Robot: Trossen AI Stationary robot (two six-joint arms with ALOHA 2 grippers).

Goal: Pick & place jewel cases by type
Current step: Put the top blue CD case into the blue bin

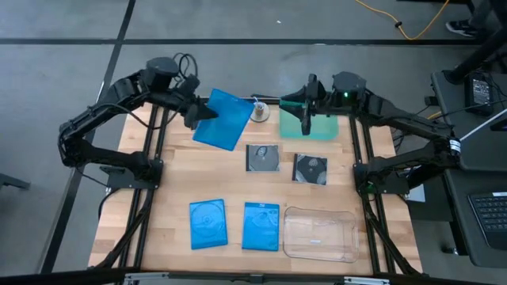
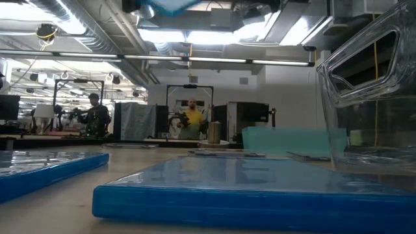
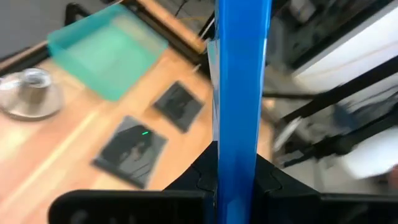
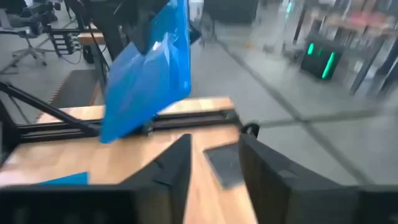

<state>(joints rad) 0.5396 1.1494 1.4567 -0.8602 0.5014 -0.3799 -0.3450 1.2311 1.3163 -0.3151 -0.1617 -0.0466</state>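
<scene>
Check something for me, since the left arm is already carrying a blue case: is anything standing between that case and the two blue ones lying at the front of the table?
Nothing visible blocks it. The left gripper holds the blue case in the air; bare wood lies between it and the two blue cases. The grey cases lie off to the right.

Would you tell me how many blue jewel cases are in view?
3: one held aloft by the left gripper, blue case; two flat at the table's front, and.
</scene>
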